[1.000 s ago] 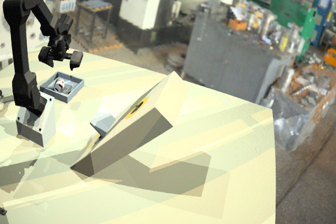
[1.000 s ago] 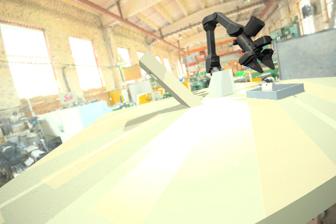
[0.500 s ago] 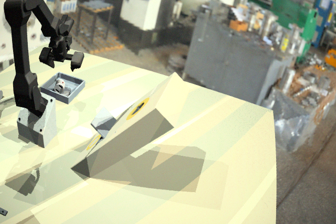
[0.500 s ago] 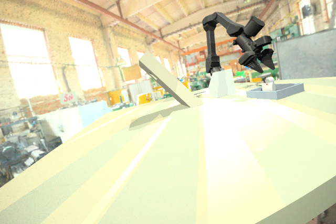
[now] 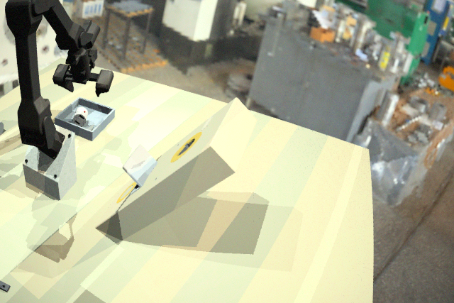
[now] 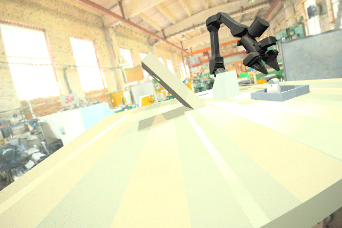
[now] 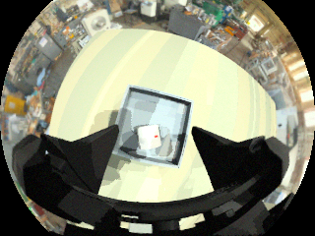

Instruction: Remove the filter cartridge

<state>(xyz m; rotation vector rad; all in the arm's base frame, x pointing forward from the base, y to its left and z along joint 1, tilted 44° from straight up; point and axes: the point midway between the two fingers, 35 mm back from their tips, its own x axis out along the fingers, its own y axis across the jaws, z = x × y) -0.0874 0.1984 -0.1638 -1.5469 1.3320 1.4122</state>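
- The fingers point(image 5: 84, 91) point(image 6: 272, 71) stand wide apart with nothing between them, above the tray point(image 5: 74, 130) point(image 6: 266, 96) point(image 7: 186, 133) and apart from it.
- The filter cartridge point(image 5: 81, 111) point(image 6: 273, 88) point(image 7: 149, 137) is inside the tray, below the fingers; in the wrist view it shows between the two fingertips, a little towards the left-hand one of that view.
- It seems to lie on its side, its darker slotted face turned towards the arm's side of the tray in the top view; its exact long axis is hard to tell, and so is whether it has fully settled.
- The arm point(image 5: 27, 54) point(image 6: 215, 40) rises high beside the tray, bends over at the elbow and brings the wrist down above the tray, fingers pointing steeply down.
- The pedestal point(image 5: 67, 171) point(image 6: 226, 86) stands on the bench point(image 5: 330, 218) point(image 6: 165, 164) point(image 7: 162, 54) just beside the tray.
- The sloping service panel point(image 5: 227, 123) point(image 6: 171, 81) stands farther from the tray, beyond the pale block point(image 5: 141, 162) at its face.
- The removal and placing look done; what remains, I judge, is to keep the fingers wide and clear. Any retreat should go up, away from the tray, since dropping lower could nudge the cartridge or make it roll.
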